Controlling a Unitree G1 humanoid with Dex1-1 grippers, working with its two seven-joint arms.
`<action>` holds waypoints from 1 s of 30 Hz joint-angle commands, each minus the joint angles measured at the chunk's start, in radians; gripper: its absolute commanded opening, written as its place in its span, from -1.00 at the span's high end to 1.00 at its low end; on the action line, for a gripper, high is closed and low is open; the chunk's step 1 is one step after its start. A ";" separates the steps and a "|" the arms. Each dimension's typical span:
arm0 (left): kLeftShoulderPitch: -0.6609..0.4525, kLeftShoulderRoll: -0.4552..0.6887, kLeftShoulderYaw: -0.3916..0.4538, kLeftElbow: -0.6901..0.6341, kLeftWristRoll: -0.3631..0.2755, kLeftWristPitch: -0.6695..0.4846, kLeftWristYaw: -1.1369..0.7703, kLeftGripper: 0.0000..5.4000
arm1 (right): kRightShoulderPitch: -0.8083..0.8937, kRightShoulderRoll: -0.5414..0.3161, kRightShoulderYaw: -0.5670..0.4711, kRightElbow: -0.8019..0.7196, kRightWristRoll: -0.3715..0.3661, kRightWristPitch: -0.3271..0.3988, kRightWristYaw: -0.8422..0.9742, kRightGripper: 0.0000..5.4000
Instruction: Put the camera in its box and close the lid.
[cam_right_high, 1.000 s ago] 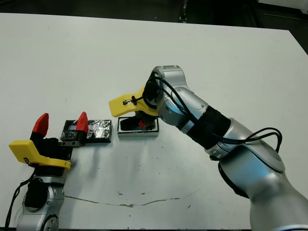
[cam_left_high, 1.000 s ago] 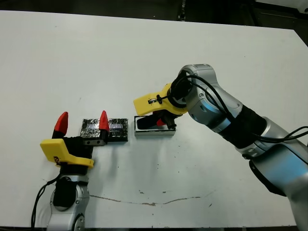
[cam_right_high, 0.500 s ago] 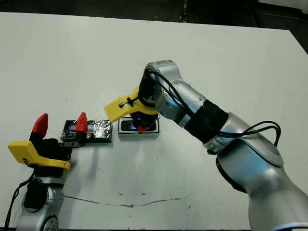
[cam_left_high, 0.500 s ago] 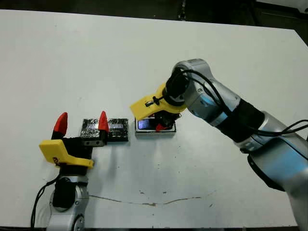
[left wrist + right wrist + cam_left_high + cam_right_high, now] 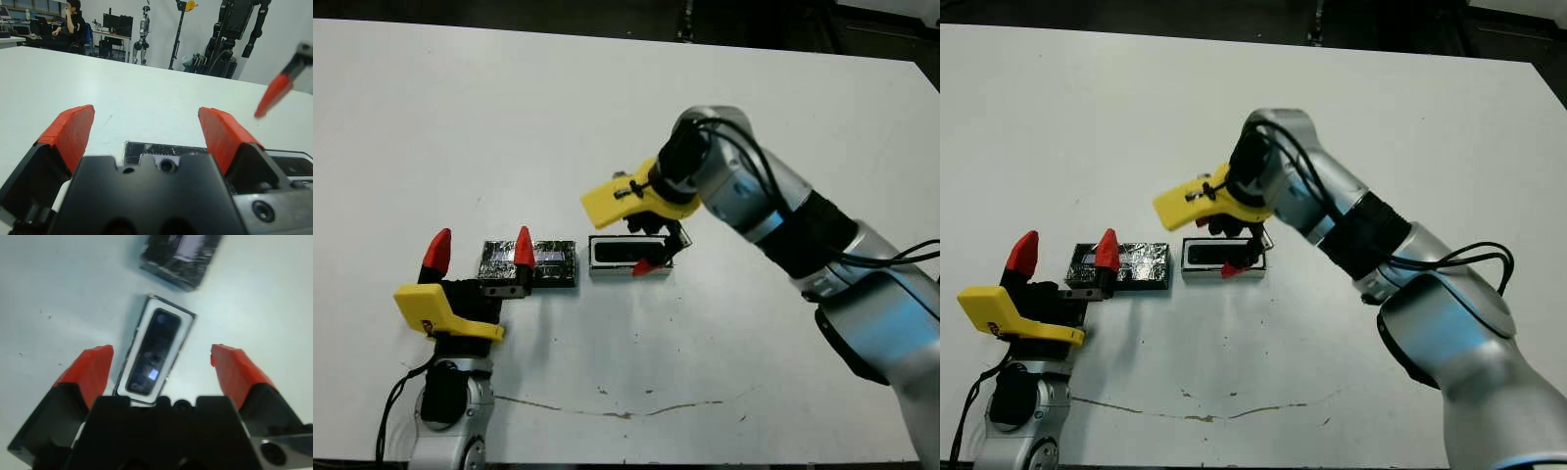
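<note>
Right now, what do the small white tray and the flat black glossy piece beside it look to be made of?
The small white rectangular tray looks like matte card or plastic: flat white walls, thin dark rim. The flat black glossy rectangular piece seems film-covered card or plastic, given its crinkled silvery reflections. Neither is certain.

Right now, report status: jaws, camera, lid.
Right gripper open above small white box. Slim black camera lies inside. Glossy black lid off, beside box. Left gripper open at lid.

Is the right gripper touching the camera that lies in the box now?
Apart. The right wrist view shows the right gripper open, its fingers spread wide of the box; the camera lies inside untouched.
</note>
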 commanded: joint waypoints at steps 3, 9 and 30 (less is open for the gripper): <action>0.011 0.003 0.004 0.020 -0.008 -0.018 -0.014 -1.00 | -0.065 -0.097 -0.145 -0.090 0.043 -0.048 -0.054 -1.00; 0.009 0.009 0.006 0.026 0.006 -0.026 -0.014 -1.00 | -0.006 -0.203 -0.340 -0.165 0.130 0.004 -0.146 -1.00; -0.055 0.182 0.059 -0.084 -0.029 0.019 -0.146 -1.00 | 1.307 0.154 -0.851 -0.679 0.481 -0.153 -0.919 -0.27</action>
